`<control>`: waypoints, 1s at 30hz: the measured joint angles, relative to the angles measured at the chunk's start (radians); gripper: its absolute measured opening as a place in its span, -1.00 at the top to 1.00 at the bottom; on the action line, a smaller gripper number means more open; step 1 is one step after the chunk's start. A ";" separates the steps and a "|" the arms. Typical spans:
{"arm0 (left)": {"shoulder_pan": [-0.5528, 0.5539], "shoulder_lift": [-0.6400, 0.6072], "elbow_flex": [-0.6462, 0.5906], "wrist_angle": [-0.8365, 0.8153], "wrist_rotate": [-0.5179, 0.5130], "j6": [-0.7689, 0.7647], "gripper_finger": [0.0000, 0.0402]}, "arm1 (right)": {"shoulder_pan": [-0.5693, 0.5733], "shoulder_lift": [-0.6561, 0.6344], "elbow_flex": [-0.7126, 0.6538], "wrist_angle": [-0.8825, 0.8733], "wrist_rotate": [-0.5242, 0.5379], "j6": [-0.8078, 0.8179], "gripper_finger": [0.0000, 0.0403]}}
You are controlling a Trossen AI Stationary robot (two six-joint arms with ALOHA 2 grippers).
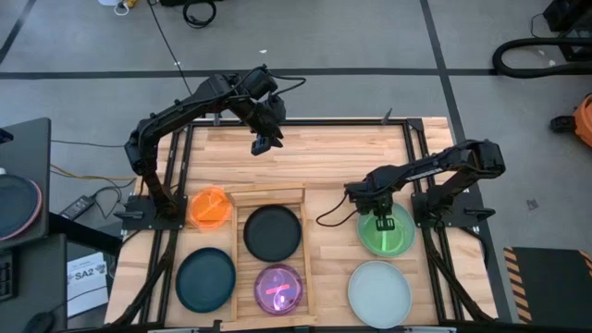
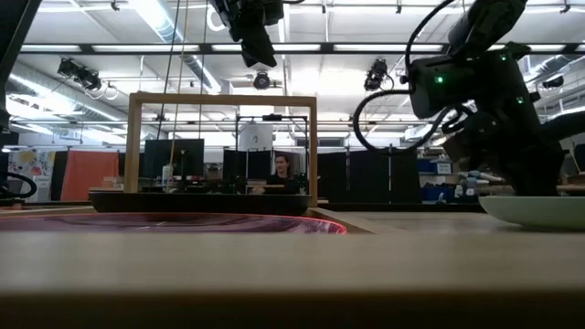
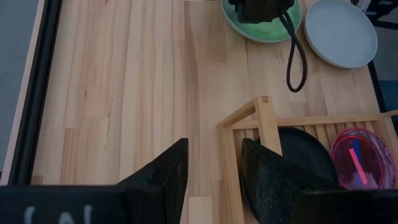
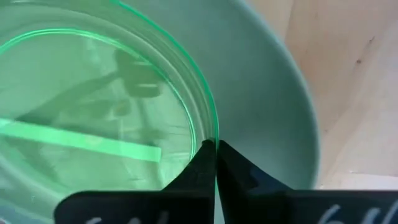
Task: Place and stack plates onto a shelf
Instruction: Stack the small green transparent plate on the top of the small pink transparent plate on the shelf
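Note:
The shelf (image 1: 242,242) lies at the table's near middle and holds the black plate (image 1: 272,232) and, nearer, the purple plate (image 1: 278,289). The orange plate (image 1: 210,207) and the dark teal plate (image 1: 205,279) lie left of the shelf. The pale blue-white plate (image 1: 378,291) lies to its right. The green translucent plate (image 1: 393,239) sits inside the mint green plate (image 1: 411,244). My right gripper (image 1: 380,222) is down on that green plate, shut on its rim. My left gripper (image 1: 265,143) hangs open, high over the table's far middle. No blue plate shows. My right gripper (image 4: 216,155) pinches the green translucent plate's rim (image 4: 208,121) on its far side, one finger inside the rim and one outside. The fingers come from above, pointing down. The plate lies level in the mint green plate (image 4: 267,93).
Bare plank tabletop (image 1: 342,153) stretches along the far half, under my left gripper (image 3: 214,171). The shelf's far corner (image 3: 264,102) shows just beyond its fingers. A black cable (image 1: 328,215) loops from the right arm between the shelf and the mint green plate.

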 joint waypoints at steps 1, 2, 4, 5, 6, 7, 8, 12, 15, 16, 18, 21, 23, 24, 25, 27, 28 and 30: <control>0.000 0.000 0.000 0.000 0.000 0.000 0.23 | 0.000 -0.006 0.008 -0.010 0.001 0.000 0.97; 0.000 0.000 0.000 0.000 0.000 0.000 0.23 | 0.000 -0.011 0.019 -0.024 0.001 0.001 0.97; 0.000 0.000 0.000 0.000 0.000 0.000 0.23 | -0.001 -0.020 0.040 -0.072 0.002 0.004 0.97; 0.000 0.000 0.000 0.000 0.000 0.000 0.23 | 0.000 -0.022 0.053 -0.099 0.002 0.004 0.97; 0.000 0.000 0.000 0.000 0.000 0.000 0.23 | 0.000 -0.024 0.064 -0.123 0.002 0.004 0.97; 0.000 0.000 0.000 0.000 0.000 0.000 0.23 | 0.000 -0.024 0.077 -0.145 0.002 0.004 0.97; 0.000 0.000 0.000 0.000 0.000 0.000 0.23 | 0.000 -0.024 0.090 -0.167 0.002 0.001 0.97; 0.000 0.000 0.000 0.001 0.000 0.000 0.23 | 0.000 -0.024 0.135 -0.245 0.002 -0.006 0.97; 0.001 0.000 0.002 -0.001 0.000 0.002 0.23 | 0.000 -0.025 0.168 -0.290 0.002 -0.012 0.97; 0.006 0.000 0.006 -0.003 0.000 0.002 0.23 | -0.001 -0.025 0.177 -0.301 0.002 -0.012 0.97; 0.015 -0.006 0.016 0.000 0.000 0.002 0.23 | -0.001 -0.025 0.202 -0.323 0.002 -0.012 0.97; 0.037 -0.032 0.018 -0.008 0.000 0.002 0.23 | -0.001 -0.025 0.238 -0.358 0.002 -0.011 0.97; 0.054 -0.057 0.018 -0.041 0.000 0.007 0.23 | -0.001 -0.025 0.268 -0.383 0.001 -0.011 0.97; 0.062 -0.072 0.018 -0.052 0.000 0.013 0.23 | -0.001 -0.025 0.281 -0.393 0.001 -0.011 0.97; 0.073 -0.089 0.018 -0.071 0.000 0.023 0.23 | -0.001 -0.025 0.297 -0.403 0.000 -0.011 0.97; 0.091 -0.126 0.018 -0.112 0.000 0.033 0.23 | -0.001 -0.026 0.330 -0.417 -0.001 -0.011 0.97; 0.098 -0.144 0.019 -0.125 0.000 0.036 0.23 | -0.001 -0.026 0.346 -0.423 -0.001 -0.011 0.97; 0.118 -0.180 0.019 -0.171 0.000 0.041 0.23 | -0.001 -0.026 0.383 -0.438 -0.002 -0.004 0.97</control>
